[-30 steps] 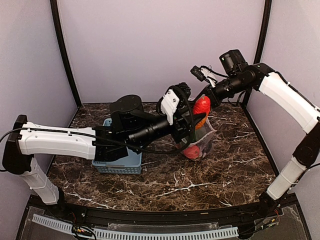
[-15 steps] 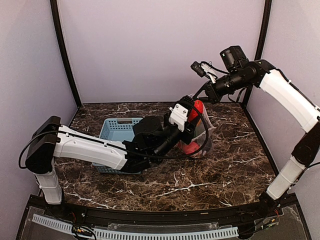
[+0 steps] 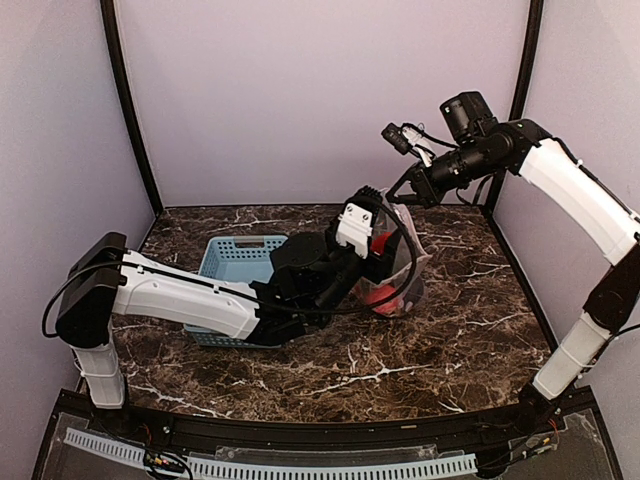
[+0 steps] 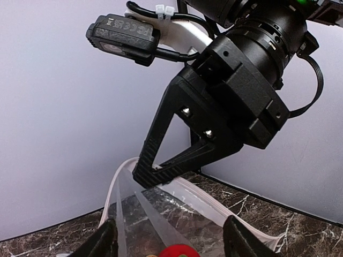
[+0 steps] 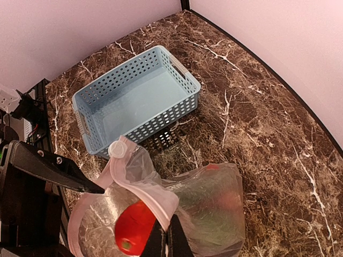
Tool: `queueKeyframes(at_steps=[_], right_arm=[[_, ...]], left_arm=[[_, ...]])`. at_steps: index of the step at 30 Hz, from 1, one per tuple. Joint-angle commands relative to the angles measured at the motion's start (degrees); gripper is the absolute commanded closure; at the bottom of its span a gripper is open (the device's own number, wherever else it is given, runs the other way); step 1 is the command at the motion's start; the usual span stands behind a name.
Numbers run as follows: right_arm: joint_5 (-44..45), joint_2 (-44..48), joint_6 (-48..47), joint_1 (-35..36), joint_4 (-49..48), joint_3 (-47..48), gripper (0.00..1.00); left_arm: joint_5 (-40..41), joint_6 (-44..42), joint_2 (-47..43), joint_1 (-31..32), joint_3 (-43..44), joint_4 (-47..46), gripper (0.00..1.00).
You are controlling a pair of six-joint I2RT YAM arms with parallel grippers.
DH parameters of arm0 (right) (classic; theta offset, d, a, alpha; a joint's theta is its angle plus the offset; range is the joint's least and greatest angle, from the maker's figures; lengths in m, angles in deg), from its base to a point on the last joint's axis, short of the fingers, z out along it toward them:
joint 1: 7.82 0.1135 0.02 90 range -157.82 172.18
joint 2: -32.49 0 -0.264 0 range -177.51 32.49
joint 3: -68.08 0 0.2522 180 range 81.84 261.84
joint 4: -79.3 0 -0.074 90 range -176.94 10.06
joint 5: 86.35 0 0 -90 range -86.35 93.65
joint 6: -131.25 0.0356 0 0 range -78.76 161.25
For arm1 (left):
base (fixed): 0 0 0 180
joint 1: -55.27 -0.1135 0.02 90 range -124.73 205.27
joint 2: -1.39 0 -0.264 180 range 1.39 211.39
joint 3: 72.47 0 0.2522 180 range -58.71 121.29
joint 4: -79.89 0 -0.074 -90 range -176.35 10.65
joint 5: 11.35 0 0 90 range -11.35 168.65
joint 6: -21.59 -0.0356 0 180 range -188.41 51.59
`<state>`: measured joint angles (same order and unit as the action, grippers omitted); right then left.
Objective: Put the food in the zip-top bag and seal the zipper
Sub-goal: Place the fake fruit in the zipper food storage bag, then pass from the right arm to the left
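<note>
At the back right of the dark marble table [image 3: 450, 340], the zip-top bag [image 5: 217, 206] stands with its mouth lifted and its bottom resting on the table. The right gripper [image 5: 163, 236] comes down from above with its fingers pressed together on the bag's rim, pinching the zipper [image 5: 155, 195], a pale pinkish strip that loops around the open mouth. The strip is unsealed and hangs slack in a wide curve.

The left gripper [image 4: 170, 230] is at the bag's mouth from the basket side. Its two fingers stand apart, one on each side of the opening, and touch nothing that can be seen. Just below them an orange-red pepper [image 5: 136, 225] lies inside the mouth of the bag, free of both fingers, with its green stem end pointing down. More of the food [image 3: 383, 296] shows deeper in the bag as blurred red and greenish shapes behind the crinkled plastic; the single pieces cannot be told apart.

The light blue slotted basket [image 5: 171, 112] sits on the table just beside the bag, on its left, partly covered by the left arm in the top view.
</note>
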<state>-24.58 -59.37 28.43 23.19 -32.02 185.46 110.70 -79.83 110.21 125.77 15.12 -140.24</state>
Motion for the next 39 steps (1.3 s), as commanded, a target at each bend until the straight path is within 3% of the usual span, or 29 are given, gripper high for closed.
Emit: queueKeyframes(at_steps=[1,5,8,12,17,22,30,33,39], right_arm=[[0.62,1.62,0.0,0.38,-0.9,1.06,1.0],[0.91,2.47,-0.07,0.41,-1.36,-0.46,1.0],[1.13,3.47,-0.32,0.42,-1.74,-1.56,1.0],[1.25,4.71,-0.82,0.36,-2.28,-3.22,1.0],[0.06,6.87,-2.89,0.43,-2.14,-5.72,1.0],[-1.74,9.96,-5.13,0.42,-1.47,-8.31,1.0],[-15.39,12.91,-9.79,0.71,4.31,-7.54,1.0],[-13.76,12.68,-9.09,0.89,3.73,-7.14,1.0],[-14.09,10.61,-9.92,1.12,4.48,-6.93,1.0]], left_arm=[[-1.55,1.95,-3.74,0.08,1.18,1.98,0.3],[-9.65,3.43,-8.24,0.08,1.79,10.93,0.2],[-14.97,4.29,-13.6,0.12,1.45,16.96,0.2],[-16.0,3.43,-20.25,0.08,-0.77,26.36,0.18],[-20.41,-4.04,-27.46,-0.01,-0.5,45.74,0.18],[-22.39,-6.94,-31.71,-0.75,-1.94,57.57,0.2],[-31.46,-4.34,-32.94,-3.31,-7.43,57.73,0.27],[-34.67,-2.7,-31.03,-3.35,-8.0,55.84,0.27],[-32.77,1.99,-26.71,-3.63,-8.76,47.65,0.26]])
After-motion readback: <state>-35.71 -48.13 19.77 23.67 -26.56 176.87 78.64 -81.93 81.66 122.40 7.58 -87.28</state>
